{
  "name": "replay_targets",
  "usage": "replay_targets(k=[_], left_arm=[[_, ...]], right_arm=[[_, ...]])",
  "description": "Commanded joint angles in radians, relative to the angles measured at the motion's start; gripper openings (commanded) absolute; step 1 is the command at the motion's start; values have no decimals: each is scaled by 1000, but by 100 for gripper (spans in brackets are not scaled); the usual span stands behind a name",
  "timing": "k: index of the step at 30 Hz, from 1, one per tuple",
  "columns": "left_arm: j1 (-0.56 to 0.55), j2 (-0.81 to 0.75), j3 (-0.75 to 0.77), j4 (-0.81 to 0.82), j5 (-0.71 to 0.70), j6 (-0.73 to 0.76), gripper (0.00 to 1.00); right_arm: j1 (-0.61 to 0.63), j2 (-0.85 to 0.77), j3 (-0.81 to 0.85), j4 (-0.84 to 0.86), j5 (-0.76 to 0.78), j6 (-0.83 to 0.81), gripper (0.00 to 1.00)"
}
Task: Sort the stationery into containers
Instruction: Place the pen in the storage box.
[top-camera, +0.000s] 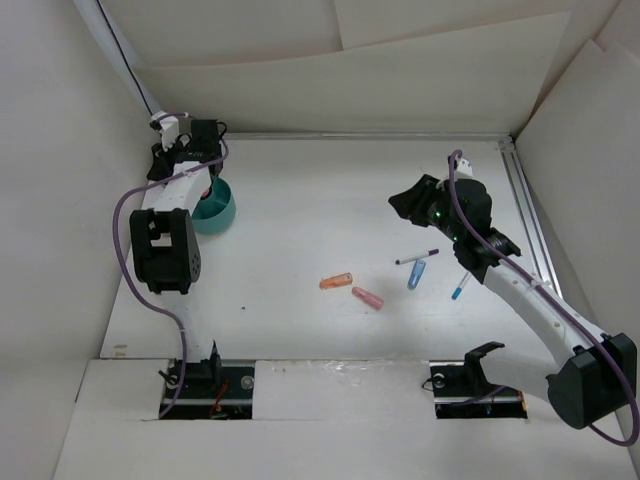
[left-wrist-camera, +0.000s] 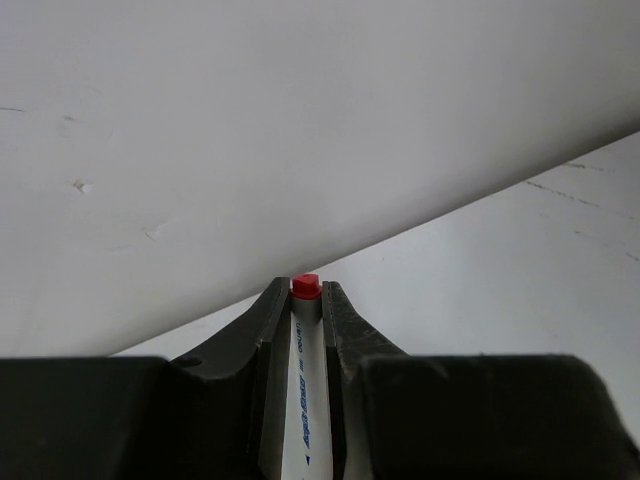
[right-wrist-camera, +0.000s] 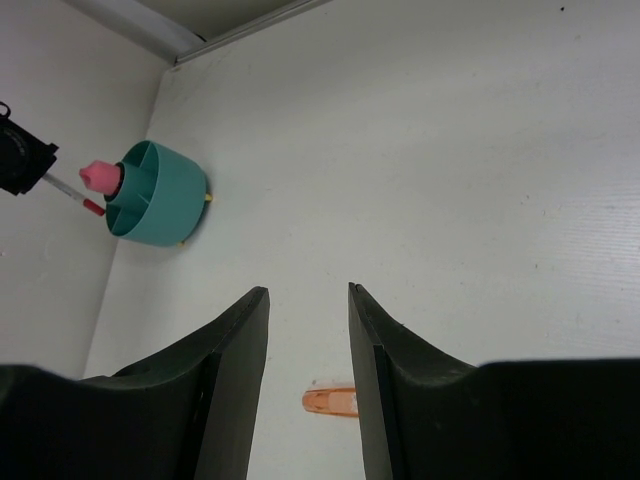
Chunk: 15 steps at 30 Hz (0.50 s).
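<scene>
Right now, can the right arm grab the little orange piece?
Probably yes. The right arm has open, empty jaws, and the orange piece lies in the open well below them, with nothing between.

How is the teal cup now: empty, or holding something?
Not empty. A pink piece sticks up from the teal cup in the right wrist view. What its other compartments hold cannot be told.

A: Light ok?
B: Bright, even, diffuse; white walls bounce it. Shadows soft & faint on the surface.
A: Glare?
B: Slight sheen along near edge, top view.
A: Focus?
B: Wrist cams: left claw & right claw dark, a bit soft up close. Bkgd sharp enough.
</scene>
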Motion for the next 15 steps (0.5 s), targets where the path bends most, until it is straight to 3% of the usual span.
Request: replay_targets(k=[1,15], left_arm=[[2,-2,-16,54,-44,35,0],[2,39,-16,96,-44,54,0]], right_arm=[[-5,-20,-3,67,-8,-9,44],[-5,-1,-3,76,-27,-9,44]])
